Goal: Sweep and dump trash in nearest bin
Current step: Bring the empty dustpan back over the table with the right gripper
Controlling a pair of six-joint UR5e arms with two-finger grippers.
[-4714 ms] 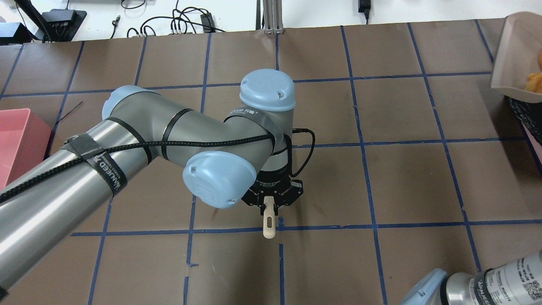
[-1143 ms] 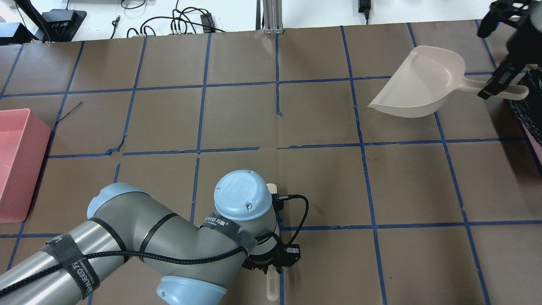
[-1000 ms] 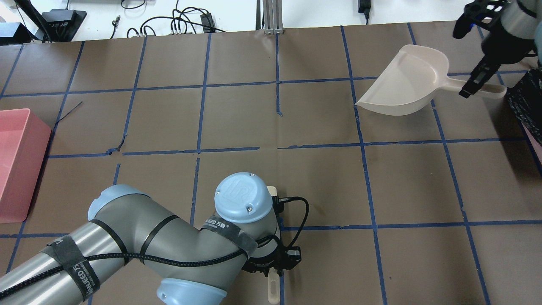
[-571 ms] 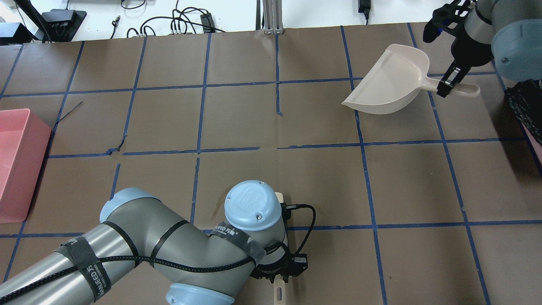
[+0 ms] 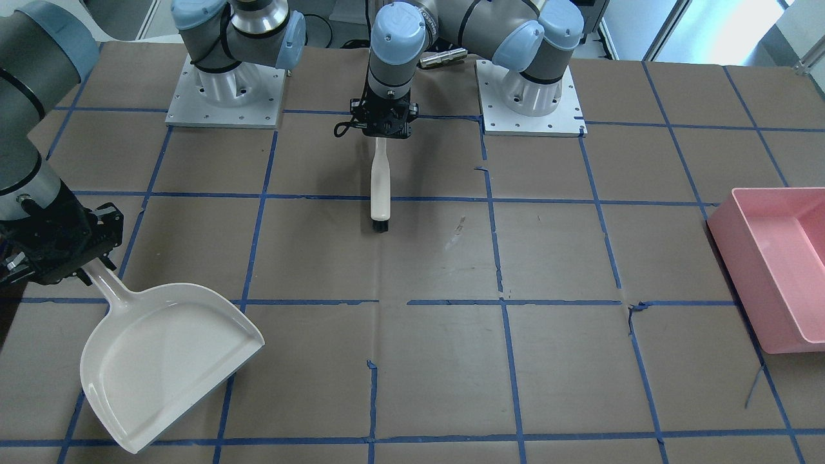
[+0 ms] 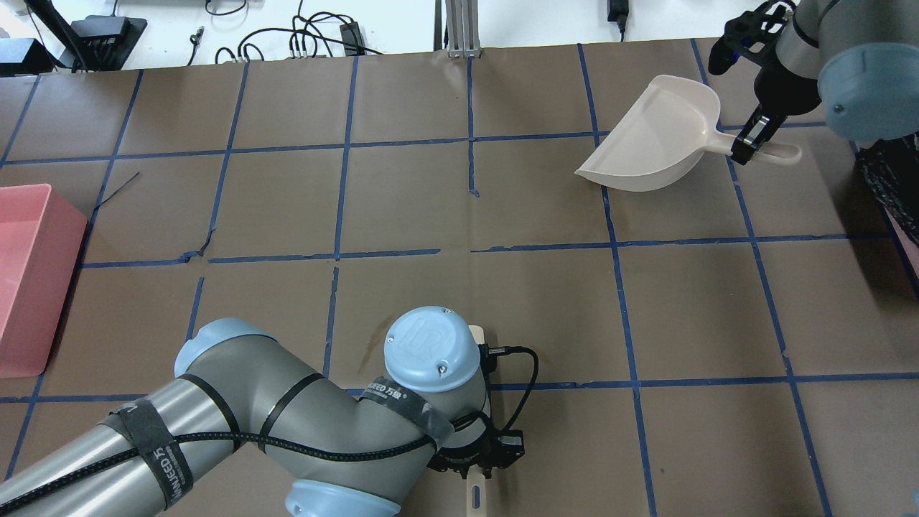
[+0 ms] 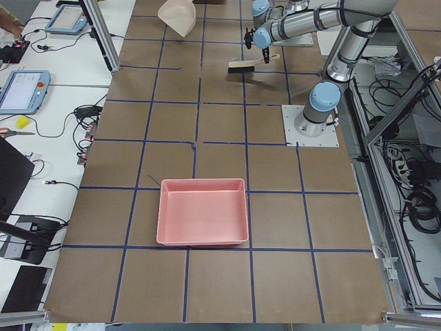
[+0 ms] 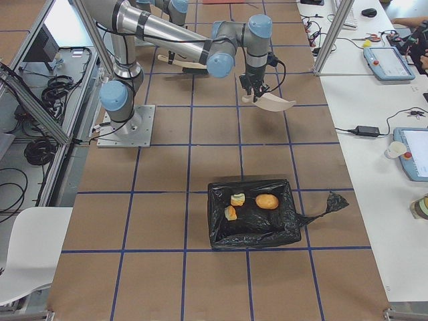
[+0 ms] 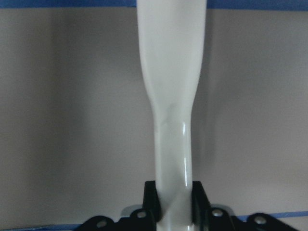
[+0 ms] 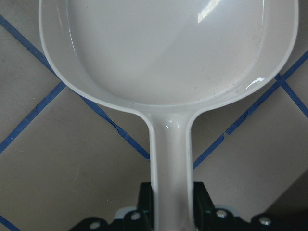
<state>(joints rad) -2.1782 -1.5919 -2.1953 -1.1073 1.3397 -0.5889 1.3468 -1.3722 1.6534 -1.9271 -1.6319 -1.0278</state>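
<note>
The work is looking almost finished, I think. The counter [image 5: 438,361] is showing no lumps on it. The black-lined bin [image 8: 254,235], in the lower middle of the right side view, is already holding all 3 pieces of the trash [image 8: 267,201]: 1 golden-brown and 2 pale. The pink bin [image 5: 741,283], at the right edge of the front-facing view, is standing well apart from both arms.

The step in hand is probably putting the tools away. To do it well, the right arm should be lowering the empty dustpan [image 5: 164,351] slowly and level until its bottom is resting flat, and letting go only after that. The dustpan is sitting at the lower left of the front-facing view and seems lifted a little. The other arm should be keeping the brush [image 5: 381,180] far from that path. The brush is pointing its bristles down the upper middle of the same view.

The right gripper [image 10: 172,195] is clenching the dustpan handle, its 2 jaws pressing on both sides of it. The left gripper [image 9: 173,195] is likewise grasping the brush handle, with its jaws tight against it.
</note>
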